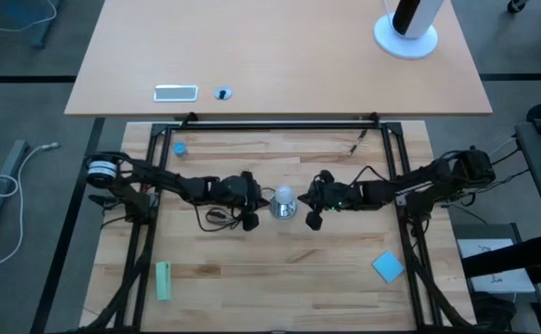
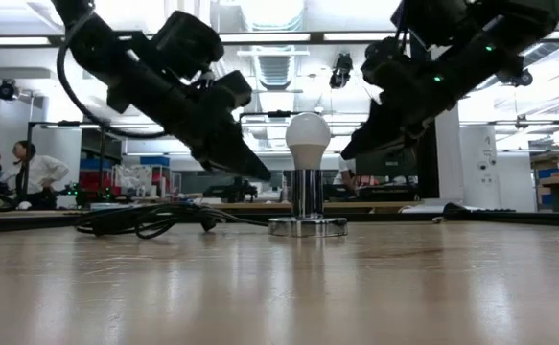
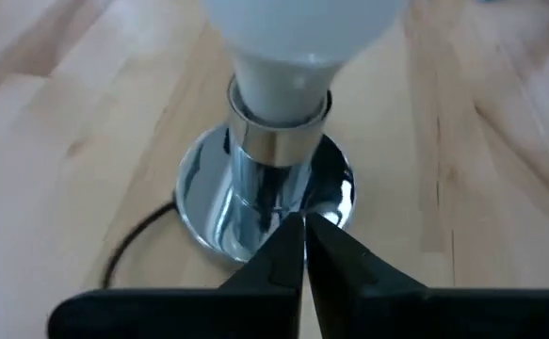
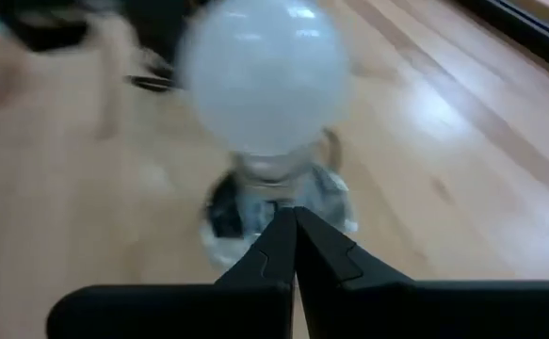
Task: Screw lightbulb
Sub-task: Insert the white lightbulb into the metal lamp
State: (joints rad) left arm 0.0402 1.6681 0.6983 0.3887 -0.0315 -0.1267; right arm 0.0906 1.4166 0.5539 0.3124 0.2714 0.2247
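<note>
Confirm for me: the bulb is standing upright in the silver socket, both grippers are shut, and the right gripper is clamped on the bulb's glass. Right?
Not quite. The right gripper is shut but empty, short of the lightbulb, as the right wrist view shows. The rest holds: the bulb stands upright in the silver socket, and the left gripper is shut too.

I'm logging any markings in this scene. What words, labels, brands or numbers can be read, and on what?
None can be read.
The lightbulb and the silver socket: no print visible.
The white paper at the table's right edge: dark marks, too small to read.
</note>
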